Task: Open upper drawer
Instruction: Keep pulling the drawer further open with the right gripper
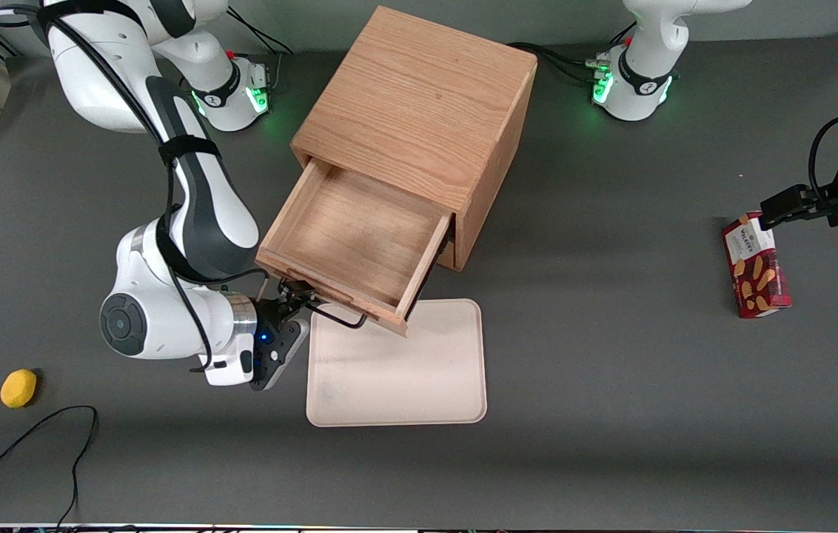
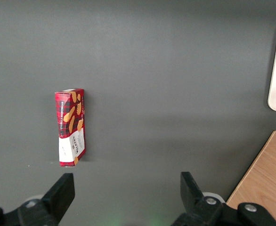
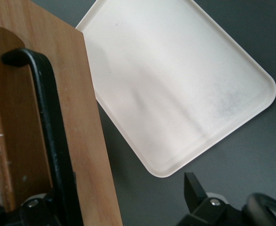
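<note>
The oak cabinet (image 1: pixel 419 96) stands at the middle of the table. Its upper drawer (image 1: pixel 360 237) is pulled far out, and its bare wooden inside shows. The thin black bar handle (image 1: pixel 337 318) hangs on the drawer front, above the tray's edge. My right gripper (image 1: pixel 293 300) is at the handle's end nearest the working arm, in front of the drawer. In the right wrist view the gripper (image 3: pixel 124 202) is open with the jaws wide apart. The handle (image 3: pixel 48 117) and the drawer front (image 3: pixel 88 141) lie close by one finger; the other finger (image 3: pixel 192 188) is free over the table. The lower drawer is hidden.
A cream tray (image 1: pixel 397 370) lies on the table in front of the open drawer, partly under it; it shows in the right wrist view too (image 3: pixel 175 80). A yellow round object (image 1: pixel 18 388) and a black cable (image 1: pixel 56 429) lie toward the working arm's end. A red biscuit box (image 1: pixel 756 264) lies toward the parked arm's end.
</note>
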